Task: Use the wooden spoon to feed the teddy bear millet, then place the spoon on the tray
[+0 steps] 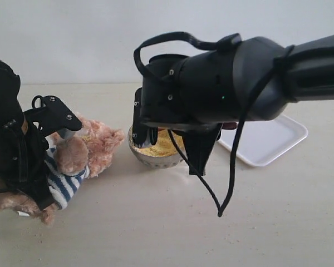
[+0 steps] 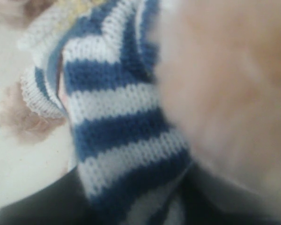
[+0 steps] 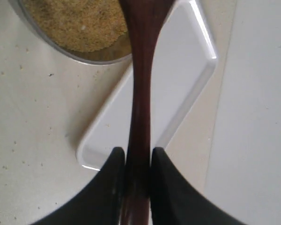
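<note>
- The slim, glossy, dark reddish-brown wooden spoon (image 3: 141,93) is off the table. Its long handle is pinched between the two black fingers (image 3: 113,168) of the right gripper (image 3: 138,153), which is clenched on it.
- In the right wrist view the handle crosses in front of the tray and the steel bowl's rim. Its wider end runs out of the picture next to the grain.
- The golden-yellow millet (image 1: 160,146) is heaped in a small round shiny steel bowl (image 1: 156,160) standing on the table.
- The flat white rectangular plastic tray (image 1: 270,140) lies just beside the bowl, on the side away from the bear.
- The fluffy light-brown teddy bear (image 1: 78,153), in a navy-and-white striped knitted shirt, leans on the other side of the bowl. The left gripper (image 1: 55,161) is closed around its striped body.
- Everything rests on a pale beige tabletop (image 1: 156,233) with fine dark specks; behind it is a plain pale wall (image 1: 72,39).
- In the exterior view the bulky black right arm (image 1: 222,83) and its hanging black cable (image 1: 232,183) cover the spoon, part of the bowl and a corner of the tray.
- Count: one spoon, one bowl of millet, one tray, one bear, two arms.
</note>
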Available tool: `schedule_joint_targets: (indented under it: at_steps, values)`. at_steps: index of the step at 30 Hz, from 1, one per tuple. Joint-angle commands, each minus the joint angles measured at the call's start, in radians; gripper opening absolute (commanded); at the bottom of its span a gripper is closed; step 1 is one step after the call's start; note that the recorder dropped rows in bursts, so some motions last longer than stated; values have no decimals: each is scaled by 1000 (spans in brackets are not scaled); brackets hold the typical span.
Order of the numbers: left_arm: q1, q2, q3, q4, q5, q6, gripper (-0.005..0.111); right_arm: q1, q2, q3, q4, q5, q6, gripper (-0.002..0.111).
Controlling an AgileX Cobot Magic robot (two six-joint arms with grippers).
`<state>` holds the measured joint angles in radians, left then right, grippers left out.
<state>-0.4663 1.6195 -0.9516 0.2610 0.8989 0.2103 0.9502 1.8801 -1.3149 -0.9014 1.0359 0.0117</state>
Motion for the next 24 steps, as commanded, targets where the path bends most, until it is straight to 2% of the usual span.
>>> schedule_joint_targets:
  at_steps: [1, 8, 18, 24]
  values:
    - [-8, -8, 2, -7, 1, -8, 5, -3, -51, -4, 25, -12, -12, 0]
    - [-12, -8, 2, -7, 5, -25, 5, -3, -68, -27, 69, -37, -26, 0]
    - [-123, -8, 2, 94, 18, -53, 5, -3, -68, -126, 184, -46, -116, 0]
    - [-128, -8, 2, 97, 33, -63, 5, 10, -66, -126, 225, -42, -157, 0]
